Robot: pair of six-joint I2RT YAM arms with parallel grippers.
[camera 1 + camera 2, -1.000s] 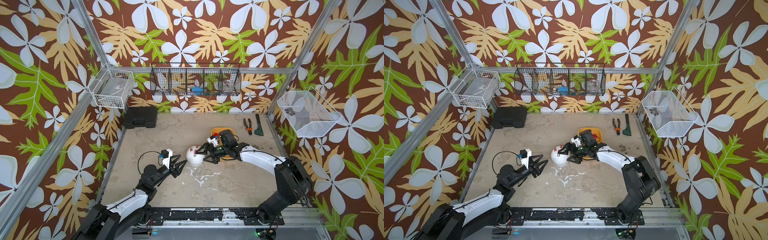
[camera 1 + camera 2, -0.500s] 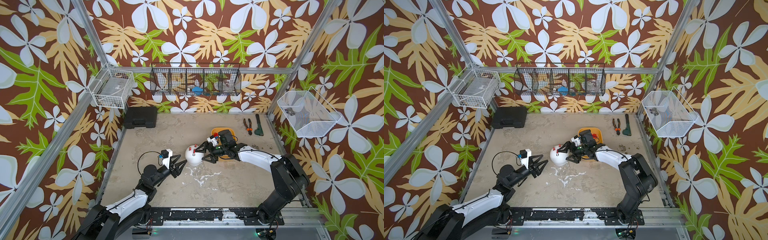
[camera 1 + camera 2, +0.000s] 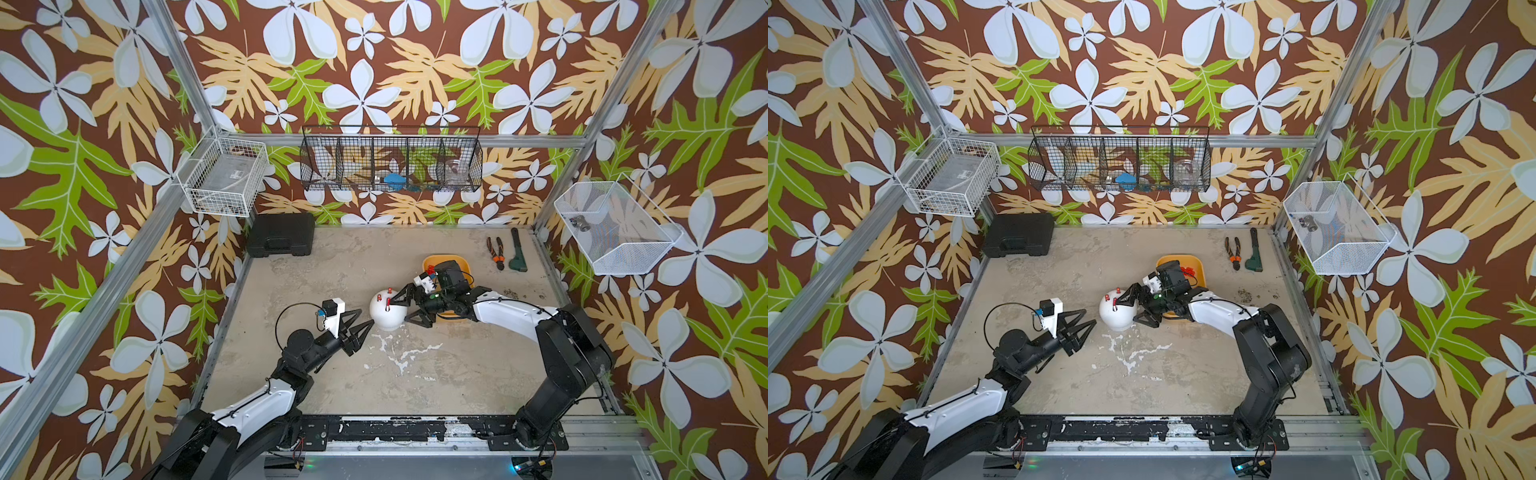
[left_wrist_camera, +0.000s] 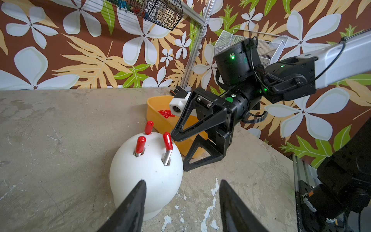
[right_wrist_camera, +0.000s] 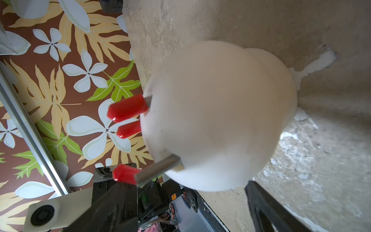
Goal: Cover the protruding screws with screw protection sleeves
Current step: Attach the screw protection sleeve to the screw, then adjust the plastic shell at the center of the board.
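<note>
**Three caps on the dome, one riding high**

Containers first. The yellow tub (image 4: pixel 155 117), just right of centre on the table, holds a heap of loose red sleeves (image 4: pixel 166 113). On the far wall, the black wire rack (image 3: pixel 357 160) carries a blue item (image 3: pixel 393 179) and a clear jar (image 3: pixel 1185 170). The white wire basket (image 3: pixel 216 203) on the left has a clear box (image 3: pixel 226 176) in it, and the white mesh basket (image 3: pixel 631 259) on the right holds a small grey fitting (image 3: pixel 581 224).

Now the white dome (image 4: pixel 144 180), mid-table, just left of the tub. Three screws (image 5: pixel 158 167) rise from its crown, each wearing a sleeve. Two caps sit low, close to the dome. The third (image 4: pixel 167 140) covers only the tip, with bare thread showing beneath.

The right gripper (image 4: pixel 178 153) reaches in from the tub side, jaws spread wide and gripping nothing, one fingertip right beside that high cap. The left gripper (image 4: pixel 182 181) comes from the near left, jaws parted and empty, one tip at the dome's flank; I can't call contact.

Below it all is a blotchy beige tabletop (image 3: pixel 332 270) flecked with white, with brown floral wallpaper (image 3: pixel 374 50) and aluminium posts (image 3: pixel 183 70) around it.
</note>
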